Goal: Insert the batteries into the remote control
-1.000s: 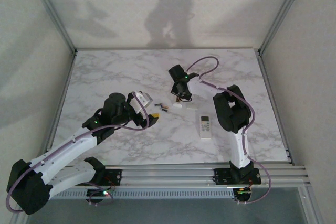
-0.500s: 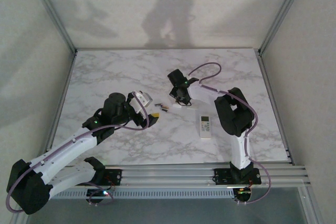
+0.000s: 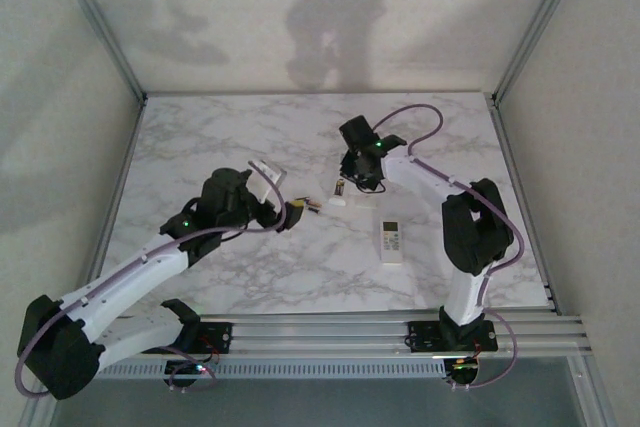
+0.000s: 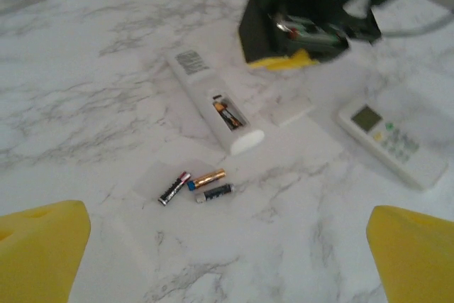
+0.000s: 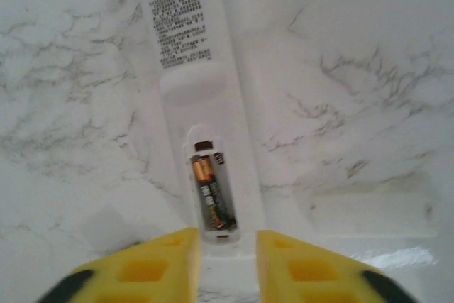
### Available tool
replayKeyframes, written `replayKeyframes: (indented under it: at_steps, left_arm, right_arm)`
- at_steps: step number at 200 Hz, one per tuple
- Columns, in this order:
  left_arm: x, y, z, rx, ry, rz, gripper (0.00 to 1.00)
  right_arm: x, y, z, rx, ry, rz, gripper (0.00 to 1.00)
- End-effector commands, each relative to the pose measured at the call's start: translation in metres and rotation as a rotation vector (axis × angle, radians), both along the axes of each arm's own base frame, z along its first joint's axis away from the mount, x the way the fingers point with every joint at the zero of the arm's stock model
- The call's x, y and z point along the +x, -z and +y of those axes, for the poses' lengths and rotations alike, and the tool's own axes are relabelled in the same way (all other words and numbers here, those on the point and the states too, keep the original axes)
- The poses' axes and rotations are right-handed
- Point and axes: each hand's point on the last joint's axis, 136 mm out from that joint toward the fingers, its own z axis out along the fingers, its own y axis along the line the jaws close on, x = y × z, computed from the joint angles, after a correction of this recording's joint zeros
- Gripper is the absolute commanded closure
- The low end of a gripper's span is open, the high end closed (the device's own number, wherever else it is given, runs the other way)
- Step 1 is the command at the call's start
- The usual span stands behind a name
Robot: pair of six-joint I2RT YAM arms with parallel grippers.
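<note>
While right hand (image 5: 227, 240) hangs over remote (image 5: 186, 54), slightly parted, empty, left hand (image 4: 227, 243) spread wide.

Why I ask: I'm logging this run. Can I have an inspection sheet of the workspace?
Surface: marble-patterned table, flat.
Job's things: white remote lies back up with its bay open and one battery seated; three loose batteries lie together near its open end.
Clutter: second remote face up, apart; small white flat piece beside the open remote, possibly its cover.
Grippers: left claw open, empty, near the loose batteries; right claw slightly open, empty, at the bay end.
Cables: purple cables run along both arms.
Surroundings: metal frame posts, pale walls with shadows.
</note>
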Motion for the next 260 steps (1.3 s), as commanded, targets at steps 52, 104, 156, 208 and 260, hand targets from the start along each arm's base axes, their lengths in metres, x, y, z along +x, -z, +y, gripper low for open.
replayKeyframes:
  at_steps: [52,104,156,208,260]
  left_arm:
    - [0.004,-0.031,0.028,-0.213,-0.264,0.082,0.01]
    - [-0.009,-0.015,0.042,-0.230,-0.304,0.099,0.01]
    - [-0.010,-0.020,0.047,-0.255,-0.341,0.113,0.01]
    - [-0.009,-0.023,0.044,-0.314,-0.355,0.150,0.00]
    - [-0.012,-0.027,0.040,-0.328,-0.324,0.139,0.01]
  right_arm:
    - [0.048,0.043,0.021,-0.164,-0.247,0.085,0.28]
    - [0.052,0.078,0.019,-0.280,-0.252,0.144,0.35]
    - [0.020,0.071,0.035,-0.243,-0.326,0.135,0.61]
    - [-0.052,0.074,0.032,-0.240,-0.359,0.166,0.62]
    - [-0.101,0.070,0.026,-0.296,-0.439,0.148,0.57]
